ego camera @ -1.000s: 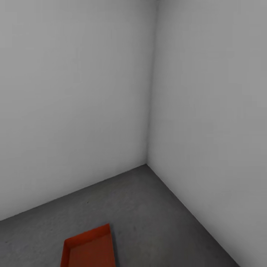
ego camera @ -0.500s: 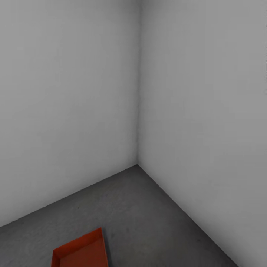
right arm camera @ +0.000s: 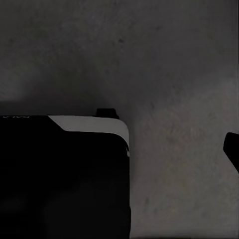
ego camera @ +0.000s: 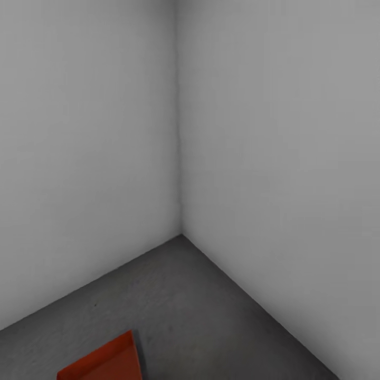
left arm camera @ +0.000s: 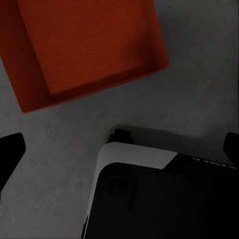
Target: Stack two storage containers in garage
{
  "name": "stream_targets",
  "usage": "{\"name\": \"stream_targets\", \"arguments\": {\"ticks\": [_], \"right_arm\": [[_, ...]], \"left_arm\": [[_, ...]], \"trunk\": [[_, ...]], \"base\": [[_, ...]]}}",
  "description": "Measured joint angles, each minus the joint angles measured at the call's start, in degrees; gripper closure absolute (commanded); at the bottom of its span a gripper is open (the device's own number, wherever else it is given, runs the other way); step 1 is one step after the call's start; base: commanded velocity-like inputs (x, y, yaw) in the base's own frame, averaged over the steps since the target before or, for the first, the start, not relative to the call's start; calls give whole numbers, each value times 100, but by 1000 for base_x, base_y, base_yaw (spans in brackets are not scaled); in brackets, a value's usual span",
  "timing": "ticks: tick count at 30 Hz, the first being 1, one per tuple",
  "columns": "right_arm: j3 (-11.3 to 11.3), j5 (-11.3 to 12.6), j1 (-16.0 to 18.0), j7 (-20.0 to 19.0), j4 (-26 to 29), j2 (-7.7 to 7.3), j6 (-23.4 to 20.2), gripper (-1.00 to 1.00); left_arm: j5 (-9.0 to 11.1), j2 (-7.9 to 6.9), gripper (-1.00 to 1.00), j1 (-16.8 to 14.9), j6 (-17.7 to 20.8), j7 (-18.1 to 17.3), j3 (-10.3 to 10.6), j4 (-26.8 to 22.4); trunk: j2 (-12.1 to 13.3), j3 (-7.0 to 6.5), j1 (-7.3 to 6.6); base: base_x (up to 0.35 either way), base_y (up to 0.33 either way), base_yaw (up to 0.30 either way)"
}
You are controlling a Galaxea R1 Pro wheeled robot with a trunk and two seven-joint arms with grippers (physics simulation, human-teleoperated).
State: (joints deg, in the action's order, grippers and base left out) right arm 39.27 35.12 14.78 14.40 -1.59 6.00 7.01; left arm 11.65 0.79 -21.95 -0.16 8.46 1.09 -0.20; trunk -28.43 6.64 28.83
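One orange-red storage container [ego camera: 103,361] rests on the dark grey garage floor [ego camera: 200,311], cut off by the head view's lower left edge. It also appears in the left wrist view as an open, empty bin [left arm camera: 84,50] lying flat on the floor. My left gripper [left arm camera: 119,149] hangs above the floor beside that bin, open, with its dark fingertips [left arm camera: 10,149] at the picture's two sides and nothing between them. My right gripper [right arm camera: 119,149] is open over bare floor [right arm camera: 164,59], one fingertip [right arm camera: 233,149] showing at the edge. The second container is out of view.
Two plain white-grey walls [ego camera: 79,132] meet in a corner [ego camera: 179,158] ahead, just beyond the bin. My own black, white-edged base [left arm camera: 159,199] shows below the left gripper and again beneath the right one [right arm camera: 59,179].
The whole head picture has slid leftwards, so the camera has turned to the right. The container and the wall corner themselves have not moved.
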Motion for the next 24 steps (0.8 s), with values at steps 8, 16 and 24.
{"name": "stream_targets", "arguments": {"ticks": [8,16,24], "right_arm": [[0,-11,0,0,1,1,-3,-100],[0,-14,0,-1,5,8,0,-100],[0,-14,0,-1,6,18,0,-100]], "left_arm": [[0,-1,-100,0,0,0,0,-1],[0,-1,-100,0,0,0,0,1],[0,-1,-100,0,0,0,0,-1]], "trunk": [[0,0,0],[0,0,0],[0,0,0]], "base": [[0,0,-286],[0,0,-286],[0,0,-286]]}}
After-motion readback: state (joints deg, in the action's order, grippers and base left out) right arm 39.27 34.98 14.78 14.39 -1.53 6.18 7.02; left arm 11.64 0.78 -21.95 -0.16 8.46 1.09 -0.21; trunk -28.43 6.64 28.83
